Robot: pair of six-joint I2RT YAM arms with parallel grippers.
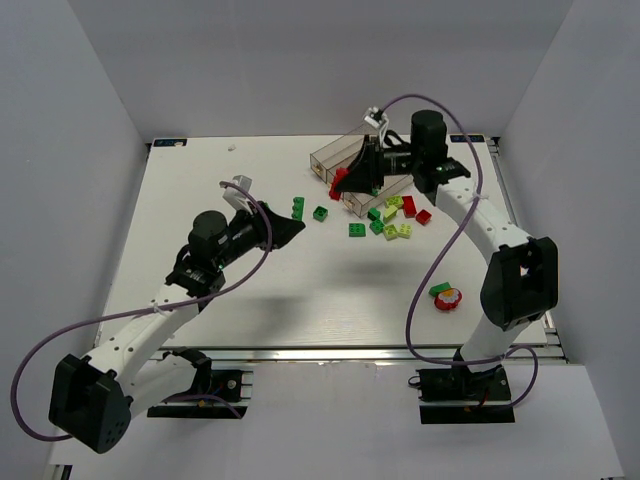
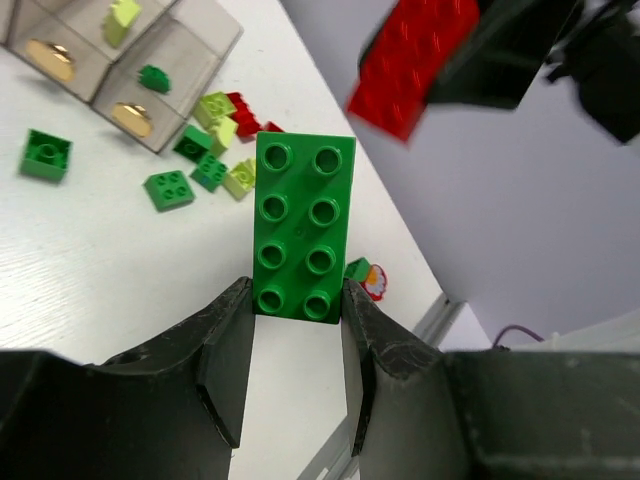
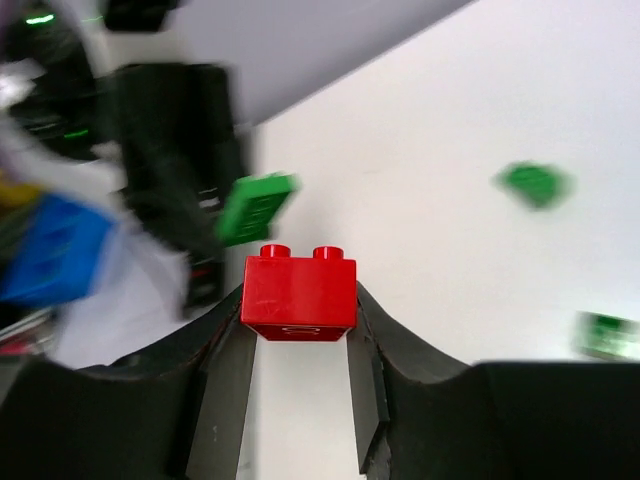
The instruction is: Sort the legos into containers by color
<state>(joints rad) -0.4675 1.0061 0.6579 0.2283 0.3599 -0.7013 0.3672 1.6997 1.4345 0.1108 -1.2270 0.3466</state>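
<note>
1. My left gripper (image 2: 296, 300): jaws drawn in to a brick's width, pinching the short end of a long green brick (image 2: 303, 228). Its studs face the wrist camera, and it is held clear above the table (image 1: 250, 290).
2. My right gripper (image 3: 298, 300): jaws narrowed onto a red brick (image 3: 298, 290), two studs up. From above it hangs at the near end of the tray (image 1: 335, 152).
3. Around: a loose pile (image 1: 392, 215) of green, lime and red bricks lies just beside the tray's near end. A few green singles (image 1: 320, 213) lie apart from it, between my two grippers.
4. Tray, from the left wrist: one lime piece (image 2: 122, 18) in one compartment, one green piece (image 2: 153, 77) in the next.
5. Near my right arm's base is a round red thing (image 1: 449, 299) with a green brick touching it, well apart from the pile.
6. In the way: my right wrist covers part of the tray from above.
7. Hard to read: the right wrist view is smeared and the table bricks show only as green blobs. I cannot tell which compartment the red brick is over.
</note>
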